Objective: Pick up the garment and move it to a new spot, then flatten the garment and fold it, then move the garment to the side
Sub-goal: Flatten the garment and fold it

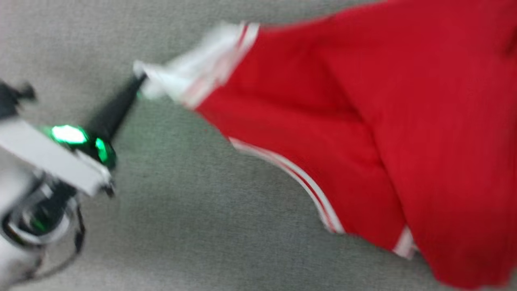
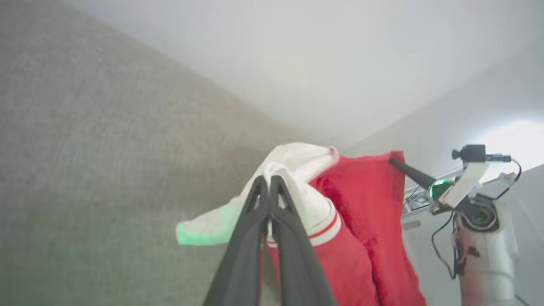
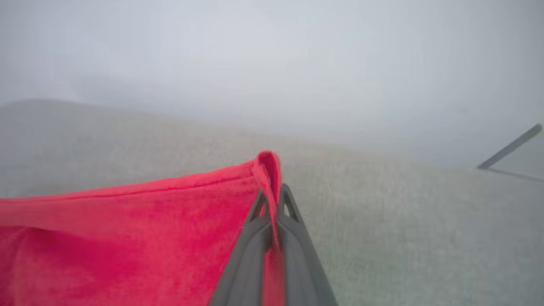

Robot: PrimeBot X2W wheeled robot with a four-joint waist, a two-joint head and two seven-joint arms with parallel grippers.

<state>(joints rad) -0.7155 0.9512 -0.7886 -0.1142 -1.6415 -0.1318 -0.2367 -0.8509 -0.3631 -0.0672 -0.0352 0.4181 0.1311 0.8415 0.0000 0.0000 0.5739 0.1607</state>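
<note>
The garment (image 1: 363, 121), red with a white sleeve and striped trim, hangs stretched above the grey cloth surface. My left gripper (image 1: 139, 81) is at the left of the head view, shut on the tip of the white sleeve (image 1: 181, 76). The left wrist view shows the same grip: the left gripper (image 2: 268, 180) is closed on the bunched white sleeve (image 2: 297, 161). In that view my right gripper (image 2: 393, 160) reaches in from the right and holds the red edge. In the right wrist view the right gripper (image 3: 274, 193) pinches a folded red hem (image 3: 265, 163).
A grey woven surface (image 1: 194, 226) lies under everything, with open room at the lower left. A pale wall (image 2: 318, 55) rises behind it. A thin dark bar (image 3: 510, 146) lies at the far right of the right wrist view.
</note>
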